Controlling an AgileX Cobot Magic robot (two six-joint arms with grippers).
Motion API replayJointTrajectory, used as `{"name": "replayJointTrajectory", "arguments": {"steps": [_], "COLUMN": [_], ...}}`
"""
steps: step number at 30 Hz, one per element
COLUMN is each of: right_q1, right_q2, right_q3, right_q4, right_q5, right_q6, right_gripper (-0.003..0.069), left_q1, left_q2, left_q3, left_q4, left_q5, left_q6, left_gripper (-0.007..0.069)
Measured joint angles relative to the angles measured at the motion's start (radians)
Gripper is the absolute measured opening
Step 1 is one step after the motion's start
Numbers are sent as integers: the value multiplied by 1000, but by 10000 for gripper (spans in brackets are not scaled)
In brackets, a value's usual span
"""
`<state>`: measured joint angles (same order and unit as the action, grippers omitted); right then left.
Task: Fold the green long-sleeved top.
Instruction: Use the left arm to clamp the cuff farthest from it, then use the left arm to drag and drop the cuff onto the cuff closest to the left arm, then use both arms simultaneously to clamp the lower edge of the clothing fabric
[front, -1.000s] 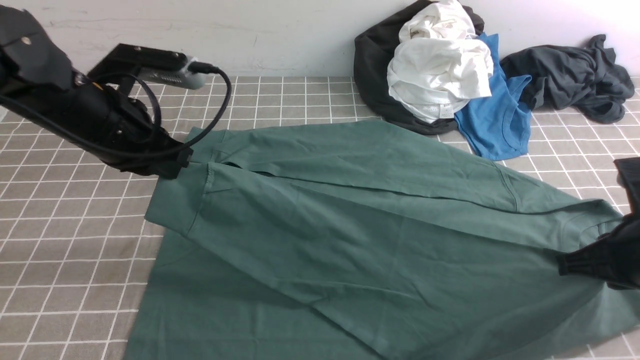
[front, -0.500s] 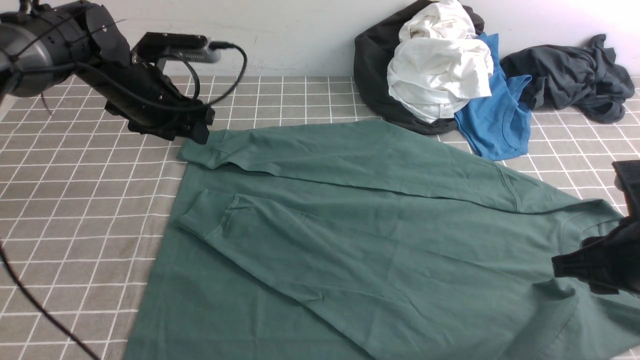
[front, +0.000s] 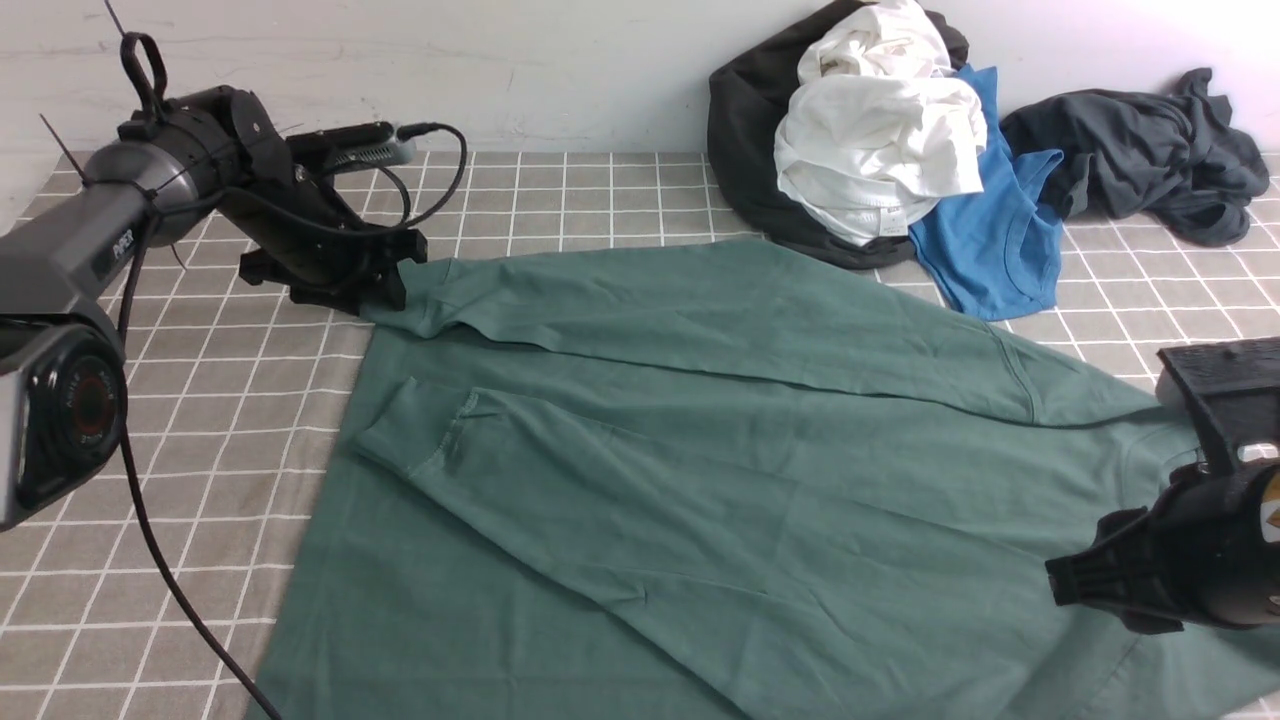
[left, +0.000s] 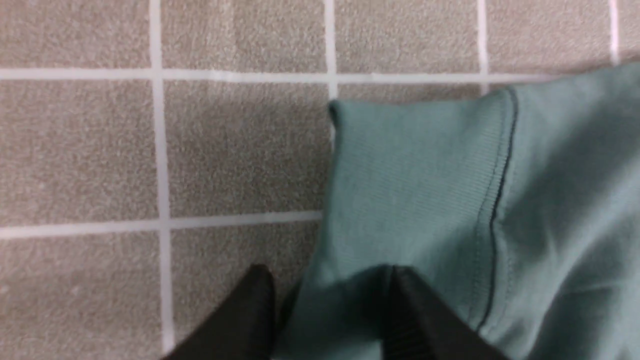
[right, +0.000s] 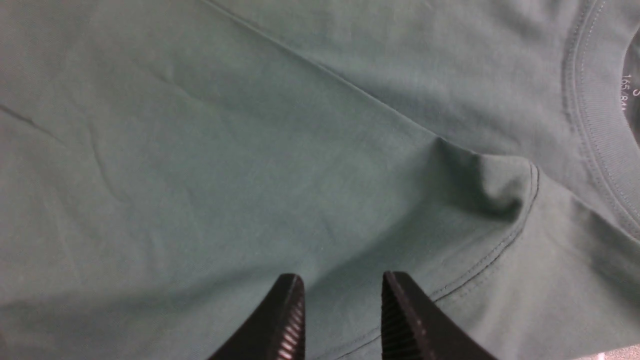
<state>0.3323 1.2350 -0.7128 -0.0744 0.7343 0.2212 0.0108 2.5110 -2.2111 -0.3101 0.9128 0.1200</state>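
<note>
Green long-sleeved cotton top (front: 700, 480) lies spread on grey checked cloth (front: 200, 400). Left gripper (left: 327, 282) stands partly open astride a sleeve cuff (left: 415, 175). Right gripper (right: 342, 287) hovers above the top, narrowly parted, empty.

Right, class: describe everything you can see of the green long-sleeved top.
The green long-sleeved top is a soft, matte knit, spread flat and lightly creased on the grey checked cloth, neckline toward the robot's right. Both sleeves lie folded across the body, ribbed cuffs pointing left. Its ribbed collar shows part of a printed size label. The open left gripper straddles a corner of the far cuff; the open right gripper hovers near the shoulder seam. A black garment in the clothes pile meets its far edge.
</note>
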Motion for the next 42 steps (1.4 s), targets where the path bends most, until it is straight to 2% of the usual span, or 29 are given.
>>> {"name": "replayJointTrajectory", "arguments": {"steps": [1,4,10,14,17,18,19,24,28,31,36,37,38,39,40,42], "right_q1": [1,1,1,1,1,1,1,1,1,1,18,20,40,55,58,104], "right_q2": [0,0,0,0,0,0,0,0,0,0,-2,-2,-9,-12,-14,-20], "right_q3": [0,0,0,0,0,0,0,0,0,0,0,0,0,0,0,0], "right_q4": [-12,-33,-99,-141,-159,-159,-159,-132,-104,-92,-65,-64,-43,-28,-24,35], "right_q5": [1,11,29,25,-1,-1,-16,-48,-63,-62,-30,-27,-8,-1,0,15], "right_q6": [0,-4,-21,-33,-34,-34,-34,-35,-41,-43,-106,-110,-161,-195,-195,-304], "right_gripper": [214,213,213,213,213,213,213,213,213,213,213,213,213,213,213,213], "left_q1": [0,0,-1,-11,-17,-18,-18,-18,-18,-18,-65,-74,-120,-157,-165,-288], "left_q2": [-2,-30,-217,-333,-461,-468,-530,-705,-800,-835,-903,-913,-954,-979,-984,-1037], "left_q3": [-1,-1,-1,57,276,293,433,817,1015,1096,1114,1114,1125,1140,1144,1223], "left_q4": [-3,-2,1,31,59,60,63,86,94,97,108,111,128,144,148,202], "left_q5": [20,82,292,306,310,310,310,299,132,24,29,32,61,84,89,151], "left_q6": [23,52,75,71,47,47,47,47,57,115,170,173,185,204,209,309], "left_gripper": [88,25,16,16,16,16,16,16,28,102,339,349,429,463,468,511]}}
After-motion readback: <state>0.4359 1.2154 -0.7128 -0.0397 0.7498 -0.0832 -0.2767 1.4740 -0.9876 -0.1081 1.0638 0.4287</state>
